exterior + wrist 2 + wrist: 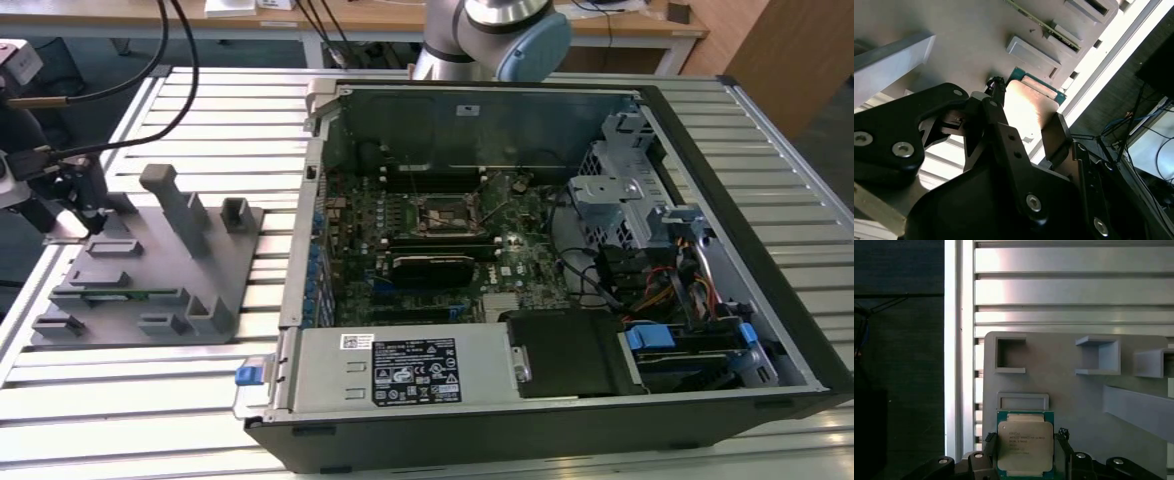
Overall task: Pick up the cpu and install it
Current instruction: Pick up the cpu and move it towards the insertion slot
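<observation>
The arm (pixel 487 30) reached from the far side of the slatted table (pixel 134 400) across to the exterior view's left, where its gripper (pixel 83 215) hung low over the far left corner of a grey tray (pixel 160 270). The tray carried upright posts and small open-sided pockets, and a green stick (pixel 127 295) lay in a slot near its left edge.

In the first wrist view the cpu (pixel 1025 445) was held flat above the tray (pixel 1064 390), silver top up with a green rim round it. It hung just beside a shallow frame (pixel 1023 401) and close to the tray's edge, beyond which the table's slats showed. The gripper (pixel 1025 436) stood right over it, with one black finger (pixel 1061 440) at each side. The fingers were closed on the cpu, at its two side edges, and as far as I could see they had hold of it.

The second wrist view gave the same from a slant: the cpu (pixel 1029 100) glinted between the fingers (pixel 996 112) of the gripper (pixel 1026 112), and the green stick (pixel 1044 22) was a little beyond it.

On the exterior view's right stood the opened case (pixel 534 420), well apart from the gripper. The dark square socket (pixel 441 213) sat in the middle of its board (pixel 527 250), with cables and blue clips in the bay to the exterior view's right
</observation>
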Available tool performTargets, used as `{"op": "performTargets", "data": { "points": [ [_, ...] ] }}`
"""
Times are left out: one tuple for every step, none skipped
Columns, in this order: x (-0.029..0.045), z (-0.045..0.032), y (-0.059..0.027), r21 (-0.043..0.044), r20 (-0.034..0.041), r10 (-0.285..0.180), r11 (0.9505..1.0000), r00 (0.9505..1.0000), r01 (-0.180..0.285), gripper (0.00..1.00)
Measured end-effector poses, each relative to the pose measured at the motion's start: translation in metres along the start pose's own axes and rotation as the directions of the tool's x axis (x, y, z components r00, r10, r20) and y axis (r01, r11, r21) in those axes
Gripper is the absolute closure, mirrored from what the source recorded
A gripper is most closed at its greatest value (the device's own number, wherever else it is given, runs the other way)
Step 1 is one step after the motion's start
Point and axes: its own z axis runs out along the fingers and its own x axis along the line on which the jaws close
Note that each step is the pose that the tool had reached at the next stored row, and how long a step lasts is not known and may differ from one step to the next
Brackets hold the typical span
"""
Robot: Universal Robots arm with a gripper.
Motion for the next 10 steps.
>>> {"op": "performTargets", "data": {
  "points": [
    [0.0, -0.0011, 0.0001, 0.0, 0.0001, 0.0, 1.0, 1.0, 0.0, 0.46],
    [0.0, -0.0022, 0.0001, -0.0001, 0.0001, 0.0, 1.0, 1.0, 0.0, 0.46],
    [0.0, -0.0034, 0.0002, -0.0001, 0.0002, 0.0, 1.0, 1.0, 0.0, 0.46],
    [0.0, -0.0047, 0.0003, 0.0, 0.0002, 0.0, 1.0, 1.0, 0.0, 0.46],
    [0.0, -0.0059, 0.0004, 0.0, 0.0003, 0.0, 1.0, 1.0, 0.0, 0.46],
    [0.0001, -0.0071, 0.0005, 0.0, 0.0004, 0.0, 1.0, 1.0, 0.0, 0.46],
    [0.0001, -0.0083, 0.0006, 0.0, 0.0005, 0.0, 1.0, 1.0, 0.0, 0.46],
    [0.0001, -0.0095, 0.0007, 0.0, 0.0006, 0.0, 1.0, 1.0, 0.0, 0.46],
    [0.0001, -0.0108, 0.0008, 0.0, 0.0006, 0.0, 1.0, 1.0, 0.0, 0.46],
    [0.0001, -0.0122, 0.0009, 0.0, 0.0007, 0.0, 1.0, 1.0, 0.0, 0.46]
  ]
}}
